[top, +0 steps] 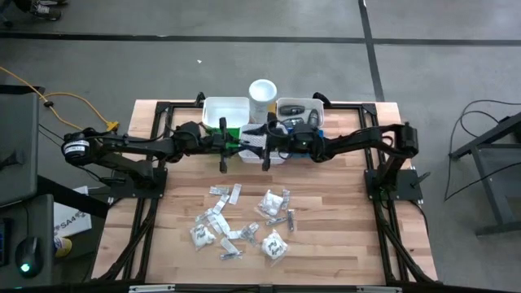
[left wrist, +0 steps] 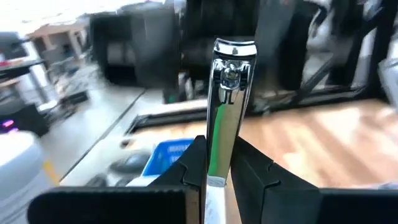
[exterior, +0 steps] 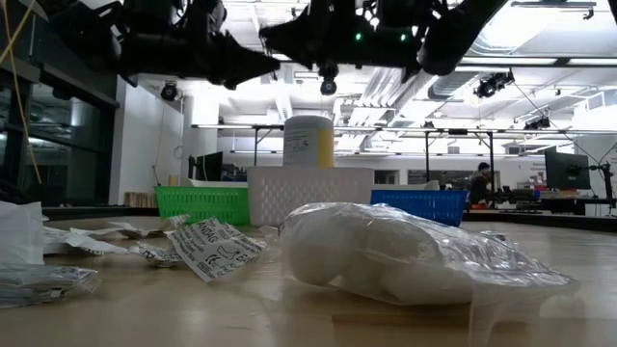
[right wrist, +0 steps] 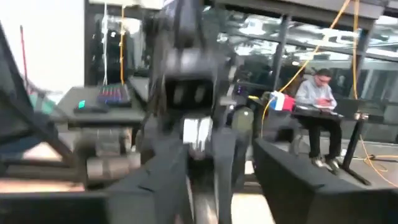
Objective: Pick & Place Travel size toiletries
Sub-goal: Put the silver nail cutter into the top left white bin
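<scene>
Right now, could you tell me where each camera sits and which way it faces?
High: overhead, straight down; both arms meet above the bins.
Low: table height, past a clear packet to those bins; arms overhead.
Left wrist: its fingers pinch a nail clipper.
Right wrist: faces the left gripper and the clipper.

A grey concrete floor (top: 244, 73) crossed by dark lines surrounds the pale wooden butcher-block table (top: 342, 236). Beyond it, white ceiling beams with bright strip lights (exterior: 540, 63) span a wide hall, where a seated person (right wrist: 320, 112) works at a dark desk (right wrist: 339, 115)
</scene>
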